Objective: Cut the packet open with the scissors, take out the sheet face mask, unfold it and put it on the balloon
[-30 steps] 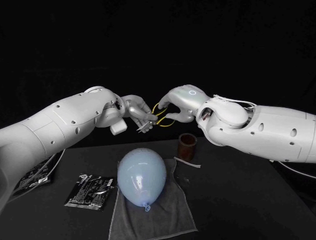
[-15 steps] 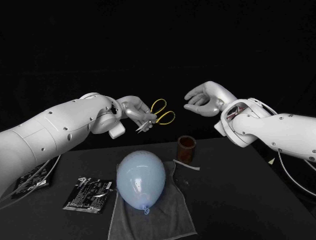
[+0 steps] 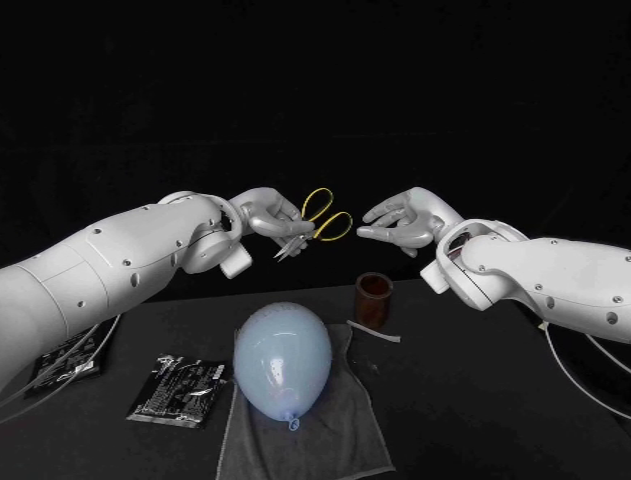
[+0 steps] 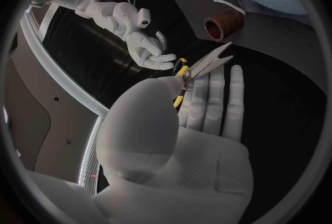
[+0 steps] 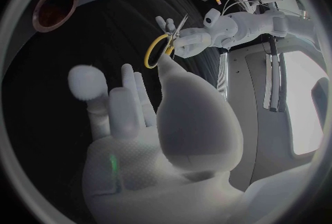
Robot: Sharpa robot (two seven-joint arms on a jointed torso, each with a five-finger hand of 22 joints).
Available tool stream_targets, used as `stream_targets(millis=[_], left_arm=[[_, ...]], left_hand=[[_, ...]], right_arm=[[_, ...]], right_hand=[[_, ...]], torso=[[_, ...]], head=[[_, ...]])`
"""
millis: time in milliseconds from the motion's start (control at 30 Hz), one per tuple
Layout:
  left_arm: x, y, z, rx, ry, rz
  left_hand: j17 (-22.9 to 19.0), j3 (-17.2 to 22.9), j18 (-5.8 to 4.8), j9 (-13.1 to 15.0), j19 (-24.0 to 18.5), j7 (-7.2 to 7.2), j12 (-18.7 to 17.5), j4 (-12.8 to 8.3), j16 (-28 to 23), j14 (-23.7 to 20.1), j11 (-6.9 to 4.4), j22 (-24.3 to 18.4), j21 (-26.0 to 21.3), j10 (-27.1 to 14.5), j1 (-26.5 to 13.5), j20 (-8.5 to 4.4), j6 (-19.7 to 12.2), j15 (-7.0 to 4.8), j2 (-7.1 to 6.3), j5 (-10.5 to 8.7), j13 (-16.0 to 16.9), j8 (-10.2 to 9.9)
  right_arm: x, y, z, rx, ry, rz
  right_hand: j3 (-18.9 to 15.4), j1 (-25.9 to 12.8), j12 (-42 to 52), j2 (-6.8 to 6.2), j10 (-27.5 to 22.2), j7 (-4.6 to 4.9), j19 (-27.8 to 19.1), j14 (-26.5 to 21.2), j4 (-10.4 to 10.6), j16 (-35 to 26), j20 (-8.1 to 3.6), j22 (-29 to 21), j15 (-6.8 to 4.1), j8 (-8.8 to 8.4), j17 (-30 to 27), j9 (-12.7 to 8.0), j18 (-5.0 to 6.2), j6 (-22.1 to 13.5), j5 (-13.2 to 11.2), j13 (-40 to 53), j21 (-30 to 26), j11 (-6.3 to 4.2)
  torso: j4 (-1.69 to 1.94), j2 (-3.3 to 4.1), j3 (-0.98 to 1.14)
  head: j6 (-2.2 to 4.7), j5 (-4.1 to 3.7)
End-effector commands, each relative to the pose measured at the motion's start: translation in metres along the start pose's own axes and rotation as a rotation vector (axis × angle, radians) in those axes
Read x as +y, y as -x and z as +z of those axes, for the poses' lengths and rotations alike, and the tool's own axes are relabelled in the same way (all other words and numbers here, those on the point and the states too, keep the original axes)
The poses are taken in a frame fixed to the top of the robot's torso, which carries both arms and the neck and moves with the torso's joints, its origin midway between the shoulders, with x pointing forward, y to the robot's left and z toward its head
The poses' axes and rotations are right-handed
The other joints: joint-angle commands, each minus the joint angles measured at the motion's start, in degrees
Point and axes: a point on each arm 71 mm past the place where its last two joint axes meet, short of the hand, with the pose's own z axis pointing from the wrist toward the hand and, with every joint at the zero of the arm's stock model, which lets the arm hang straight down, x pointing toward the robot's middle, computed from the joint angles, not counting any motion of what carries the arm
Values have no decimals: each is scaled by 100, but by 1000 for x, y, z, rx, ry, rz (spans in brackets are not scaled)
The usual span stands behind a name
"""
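Left hand (image 3: 266, 215) grips scissors (image 4: 206, 62), blades seemingly parted.

Left hand (image 3: 268, 217) is raised above the black table (image 3: 474, 400), gripping yellow-handled scissors (image 3: 315, 222) with the handles sticking out toward the right hand (image 3: 399, 222), which sits just beside them, fingers apart, holding nothing. Below, a pale blue balloon (image 3: 282, 358) lies on a grey towel (image 3: 322, 430), with the black packet (image 3: 180, 385) flat just beside the towel. A brown cup (image 3: 374, 298) stands behind the balloon, with a white strip (image 3: 376, 331) near its base.
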Motion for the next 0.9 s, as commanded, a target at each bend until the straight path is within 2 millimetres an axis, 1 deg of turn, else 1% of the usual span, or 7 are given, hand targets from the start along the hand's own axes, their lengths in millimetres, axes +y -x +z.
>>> stream_targets(millis=[33, 133, 267, 533, 667, 800, 900], left_arm=[[-3, -1, 1, -15, -40, -10], [-3, -3, 1, -10, -40, -10], [-3, -4, 1, -6, -41, -9], [-4, -7, 1, 5, -49, -8], [-6, -9, 0, 9, -54, -8], [-7, -11, 0, 15, -57, -8], [-8, -12, 0, 19, -60, -9]], left_hand=[[10, 516, 103, 7, -18, 26, -20, -469, -15, -15, 4, 5, 36, -19, 4, -6, -17, 0, 53, 24, -8, 38], [10, 516, 103, 7, -18, 26, -20, -469, -15, -15, 4, 5, 36, -19, 4, -6, -17, 0, 53, 24, -8, 38], [11, 519, 104, 10, -16, 26, -20, -471, -16, -16, 4, 6, 39, -19, 1, -5, -19, 0, 52, 24, -8, 38], [11, 519, 104, 10, -16, 26, -20, -471, -16, -16, 4, 6, 39, -19, 1, -5, -19, 0, 52, 24, -8, 38], [13, 521, 104, 14, -14, 26, -20, -472, -17, -17, 4, 8, 41, -19, -3, -4, -20, 0, 52, 23, -7, 38], [13, 521, 104, 14, -14, 26, -20, -472, -17, -17, 4, 8, 41, -19, -3, -4, -20, 0, 52, 23, -7, 38], [13, 521, 104, 14, -14, 26, -20, -472, -17, -17, 4, 8, 41, -19, -3, -4, -20, 0, 52, 23, -7, 38]], right_arm=[[1, -5, 2, 46, 0, 89], [2, -8, 3, 54, -3, 109], [5, -13, 5, 66, 0, 128], [6, -18, 12, 68, -8, 130], [5, -20, 16, 72, -15, 122], [6, -23, 18, 78, -20, 115], [6, -25, 19, 78, -26, 111]], right_hand=[[-247, 18, -30, 104, -128, 40, -42, 187, 27, 146, 61, 169, 57, 38, 133, -14, -59, -123, -37, -5, 177, 35], [-392, 28, -32, 166, -222, 68, -51, 184, 42, 203, 91, 255, 82, 50, 180, -18, -61, -196, -38, -7, 260, 65], [-525, 53, -31, 244, -306, 93, -90, 172, 44, 235, 119, 290, 107, 71, 184, -19, -56, -270, -38, -8, 299, 91], [-705, 186, -31, 412, -466, 143, -181, 143, 17, 263, 168, 297, 152, 112, 140, -21, -40, -426, -39, -10, 321, 139], [-717, 306, -27, 497, -495, 152, -204, 139, -25, 281, 182, 310, 162, 141, 139, -16, -37, -467, -40, -8, 335, 150], [-710, 436, -28, 599, -540, 167, -252, 125, -72, 284, 194, 280, 174, 166, 101, -11, -26, -525, -42, -9, 318, 162], [-691, 519, -23, 672, -546, 169, -267, 117, -106, 287, 200, 284, 178, 190, 84, -4, -23, -543, -43, -7, 322, 165]], torso=[[-10, -1, -6], [3, -3, 1], [5, -3, 12], [10, -8, -6], [4, -6, -9], [15, -4, -9], [12, -4, -10]], head=[[-4, -19], [-15, -23], [-26, -26], [-38, -40], [-41, -36], [-48, -33], [-49, -34]])
